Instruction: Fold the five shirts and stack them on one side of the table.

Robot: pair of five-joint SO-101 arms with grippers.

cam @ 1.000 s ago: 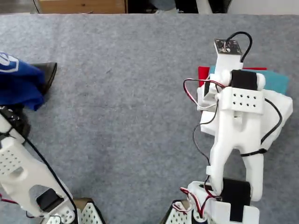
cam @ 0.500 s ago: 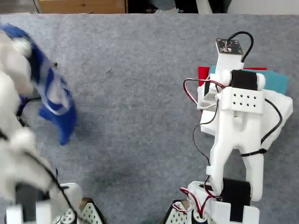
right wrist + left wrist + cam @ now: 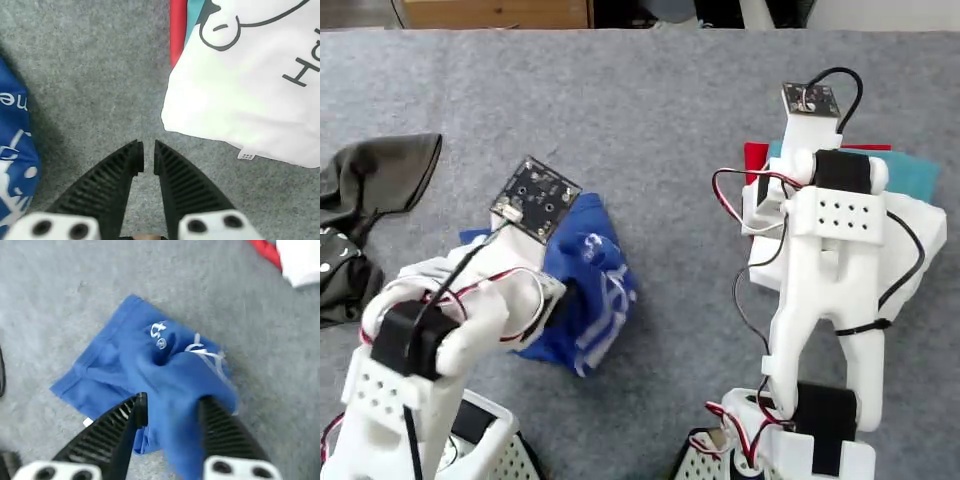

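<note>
Left wrist view: the left gripper (image 3: 170,412) lets go of a bunched fold of the crumpled blue cotton shirt (image 3: 125,365), lying centre-left on the grey felt table (image 3: 60,285), probably to spread it for folding. The right gripper (image 3: 147,152), nearly closed and empty, hovers beside the folded white printed shirt (image 3: 250,90), apparently waiting.

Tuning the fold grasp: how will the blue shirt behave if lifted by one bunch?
Probably floppy: the blue shirt lies crumpled, released by the left gripper. Likely light, given its thin folds; it would drape and sag, not hold shape.
</note>
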